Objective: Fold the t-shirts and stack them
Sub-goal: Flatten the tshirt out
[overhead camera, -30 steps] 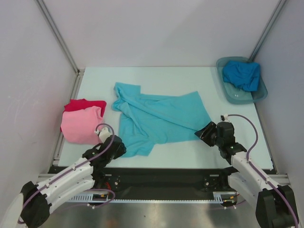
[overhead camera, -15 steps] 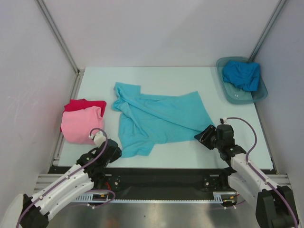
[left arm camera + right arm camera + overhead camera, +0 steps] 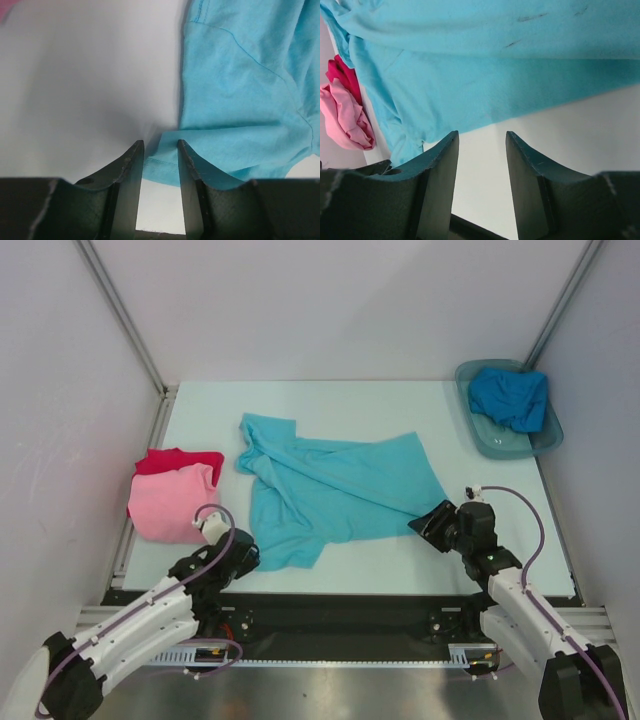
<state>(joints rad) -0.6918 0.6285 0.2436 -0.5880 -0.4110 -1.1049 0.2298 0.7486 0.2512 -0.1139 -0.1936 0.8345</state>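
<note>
From above, the soft turquoise t-shirt (image 3: 335, 490) lay spread and wrinkled in the middle of the pale smooth counter (image 3: 400, 405). At the left edge the pink t-shirt (image 3: 170, 508) was lying on the red t-shirt (image 3: 172, 459), both folded. At the far right, the deeper blue t-shirt (image 3: 510, 398) sat crumpled in a grey translucent tub (image 3: 480, 442).

In the left wrist view, the left gripper (image 3: 244, 546) was partly open. Its dark fingers (image 3: 129, 170) stood on either side of the turquoise hem corner and pressed nothing.

In the right wrist view, the right gripper (image 3: 433, 523) was also partly open and empty. Bare counter showed between its fingers (image 3: 440, 170), with the shirt's edge just beyond them.
</note>
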